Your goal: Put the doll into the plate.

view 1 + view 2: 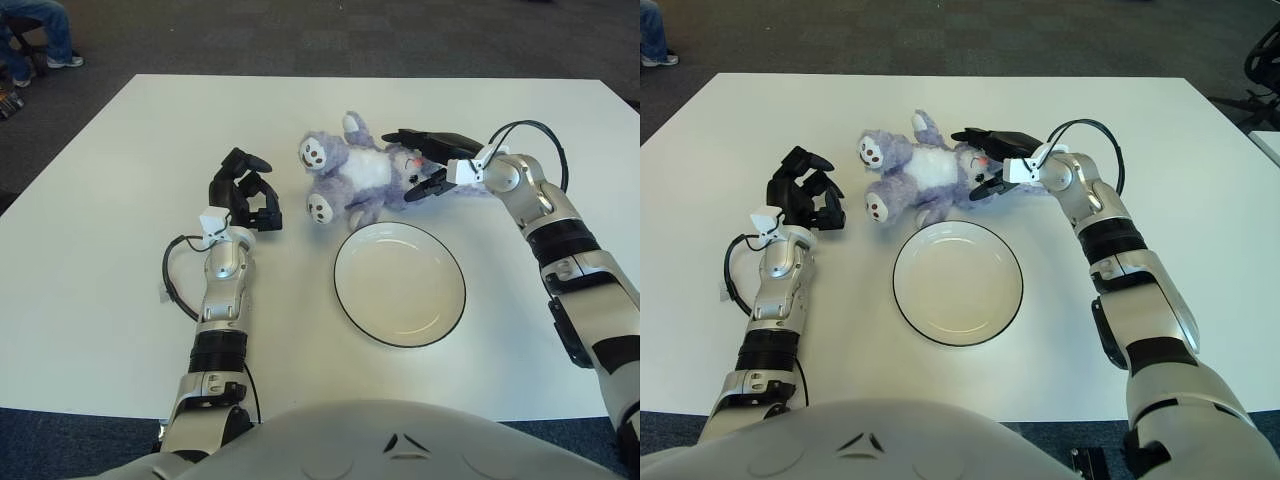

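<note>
The doll (355,175), a purple and white plush animal, lies on the white table just behind the plate, its feet to the left and its head to the right. The white plate (399,283) with a dark rim is empty. My right hand (425,162) is at the doll's head, with fingers stretched over its far side and the thumb on its near side, spread around it. Part of the head is hidden by the hand. My left hand (245,195) shows left of the doll, apart from it, fingers curled and holding nothing.
The white table (100,250) ends at a far edge behind the doll, with dark carpet beyond. A seated person's legs (40,35) show at the far left corner. Cables loop from both wrists.
</note>
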